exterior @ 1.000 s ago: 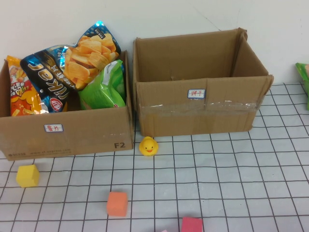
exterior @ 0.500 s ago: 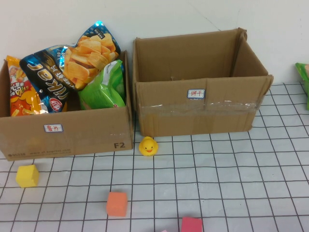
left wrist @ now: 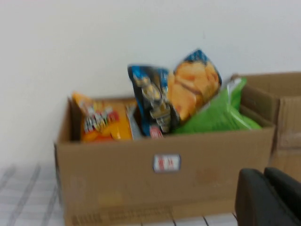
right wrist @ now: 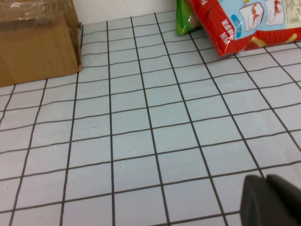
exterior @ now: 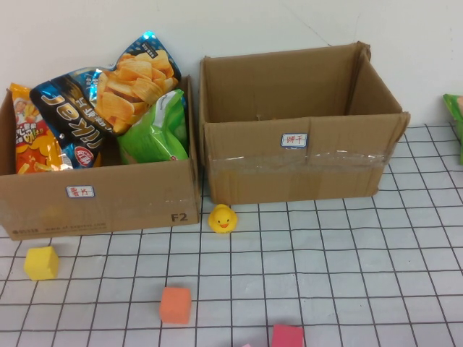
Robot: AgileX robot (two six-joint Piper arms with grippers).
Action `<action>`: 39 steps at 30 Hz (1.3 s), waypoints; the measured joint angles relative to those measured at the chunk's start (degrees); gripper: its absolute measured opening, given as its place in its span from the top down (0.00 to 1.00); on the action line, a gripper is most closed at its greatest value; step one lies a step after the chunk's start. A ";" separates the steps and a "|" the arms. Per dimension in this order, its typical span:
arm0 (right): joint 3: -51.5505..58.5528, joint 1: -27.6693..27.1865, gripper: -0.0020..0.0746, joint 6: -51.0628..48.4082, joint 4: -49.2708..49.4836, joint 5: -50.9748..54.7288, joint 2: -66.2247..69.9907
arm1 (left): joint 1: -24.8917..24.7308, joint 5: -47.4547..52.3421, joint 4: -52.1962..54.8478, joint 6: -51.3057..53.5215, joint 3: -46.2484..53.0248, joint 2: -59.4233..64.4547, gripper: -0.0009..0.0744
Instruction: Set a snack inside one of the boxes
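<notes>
Two open cardboard boxes stand at the back of the gridded table. The left box (exterior: 101, 202) holds several snack bags: blue chips (exterior: 108, 94), green (exterior: 153, 134), orange-red (exterior: 32, 141). The right box (exterior: 304, 163) looks empty. A green snack bag (exterior: 456, 119) lies at the far right edge. The right wrist view shows a red snack bag (right wrist: 235, 23) on a green one (right wrist: 184, 21), far from my right gripper (right wrist: 266, 181), which is shut and empty. My left gripper (left wrist: 265, 173) is shut and empty, raised in front of the left box (left wrist: 164, 174). Neither gripper shows in the high view.
A yellow duck (exterior: 223, 218) sits in front of the gap between the boxes. A yellow cube (exterior: 41, 262), an orange cube (exterior: 175, 304) and a red cube (exterior: 288, 336) lie nearer the front. The right box's corner (right wrist: 37, 42) shows in the right wrist view.
</notes>
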 joint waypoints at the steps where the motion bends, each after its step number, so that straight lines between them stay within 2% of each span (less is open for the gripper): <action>1: 0.00 -0.12 0.97 0.00 0.00 0.00 0.00 | 0.49 1.20 11.81 -13.34 0.00 0.00 0.99; 4: 0.00 -0.12 0.97 0.00 0.00 0.00 0.00 | 2.11 9.29 44.94 -51.52 0.00 0.00 0.99; 6: 0.00 -0.12 0.97 0.00 0.00 0.00 0.00 | 3.12 16.89 60.91 -68.77 0.00 0.00 0.99; 7: 0.00 -0.12 0.97 0.00 0.00 0.00 0.00 | 3.47 20.50 65.55 -74.63 0.00 0.00 0.99; 9: 0.00 -0.12 0.97 0.00 0.00 0.00 0.00 | 4.46 23.44 70.24 -79.74 0.24 0.00 0.99; 18: 0.00 -0.12 0.97 0.00 0.09 0.00 0.00 | 8.84 17.65 73.66 -72.30 4.45 -2.93 0.99; 29: 0.00 -0.12 0.97 0.00 0.09 0.00 0.00 | 8.95 17.27 72.62 -63.09 4.58 -2.93 0.99; 39: 0.00 -0.12 0.97 0.00 0.09 0.00 0.00 | 8.95 17.27 72.39 -62.36 4.58 -2.93 0.99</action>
